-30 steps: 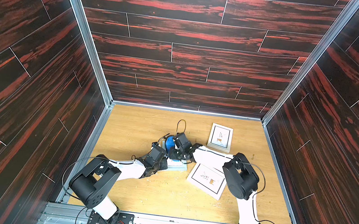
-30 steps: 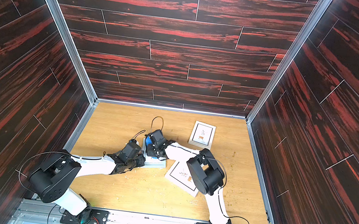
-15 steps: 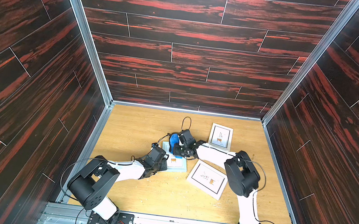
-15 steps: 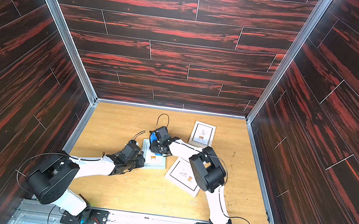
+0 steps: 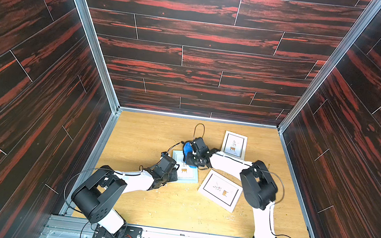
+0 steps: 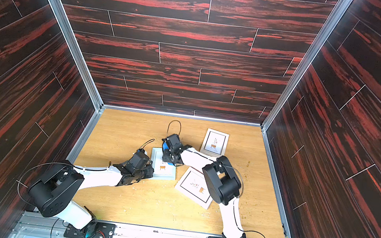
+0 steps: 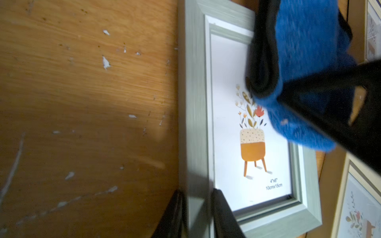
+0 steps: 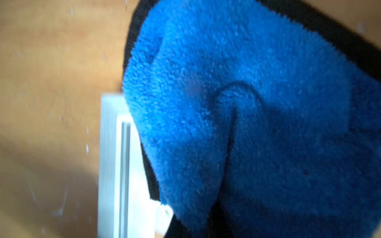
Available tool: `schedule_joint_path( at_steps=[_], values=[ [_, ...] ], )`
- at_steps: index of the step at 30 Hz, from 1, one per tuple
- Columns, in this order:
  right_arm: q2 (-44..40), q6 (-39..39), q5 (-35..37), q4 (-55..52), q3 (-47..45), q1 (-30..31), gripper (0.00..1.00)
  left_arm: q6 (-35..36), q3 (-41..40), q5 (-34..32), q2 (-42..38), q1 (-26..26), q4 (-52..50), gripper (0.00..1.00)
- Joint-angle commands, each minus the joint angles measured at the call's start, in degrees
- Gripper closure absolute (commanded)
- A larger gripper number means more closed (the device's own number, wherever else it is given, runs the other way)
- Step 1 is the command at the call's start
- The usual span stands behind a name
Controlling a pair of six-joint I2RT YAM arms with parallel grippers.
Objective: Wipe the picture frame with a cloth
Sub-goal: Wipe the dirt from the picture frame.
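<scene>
A grey-green picture frame (image 5: 188,175) (image 6: 165,171) with a plant-pot print lies flat mid-table. My left gripper (image 5: 174,172) (image 7: 198,206) is shut on the frame's near side rail (image 7: 193,103), one finger on each side of it. The bright blue cloth (image 5: 187,148) (image 6: 163,146) is bunched up, and my right gripper (image 5: 191,159) (image 6: 168,155) is shut on it. In the left wrist view the cloth (image 7: 305,51) rests on the frame's far half, above the print. The right wrist view is filled by cloth (image 8: 226,103), with a frame corner (image 8: 109,164) beside it; the fingers are hidden.
Two other pale frames lie on the wooden table: one at the back right (image 5: 234,145) (image 6: 214,142), one in front of the right arm (image 5: 221,192) (image 6: 196,186). Dark panelled walls and metal rails enclose the table on three sides.
My right gripper has slid the cloth toward the frame's far end, uncovering more of the print. The left gripper and the frame have stayed put.
</scene>
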Motion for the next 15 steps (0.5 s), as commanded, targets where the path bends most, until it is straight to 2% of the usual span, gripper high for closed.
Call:
schedule_joint_path(
  at_steps=[1,3,9,11,13,15],
  values=[
    [-4.30,2.70,-1.63,-1.42,-9.61,2.92,1.00,-0.13,-0.85,-0.77,0.82,0.12,-8.15,0.77],
    [-4.27,2.69,-0.93,-1.11,-9.10,2.72,1.00,-0.20,-0.94,-0.45,1.41,0.10,-7.47,0.77],
    [4.62,-0.41,1.66,-6.22,8.54,-2.33,1.00,0.23,-1.03,0.57,1.54,0.13,-7.39,0.77],
    [6.60,-0.88,2.70,-9.02,12.08,-2.25,1.00,0.33,-1.16,0.19,0.99,0.13,-7.70,0.77],
    [5.13,-0.82,1.62,-7.56,8.46,-1.37,1.00,0.24,-1.44,-0.43,0.61,0.16,-7.48,0.77],
    [0.90,0.38,1.30,-4.75,0.53,0.84,1.00,-0.11,-1.56,-1.34,0.45,0.30,-7.29,0.77]
  ],
)
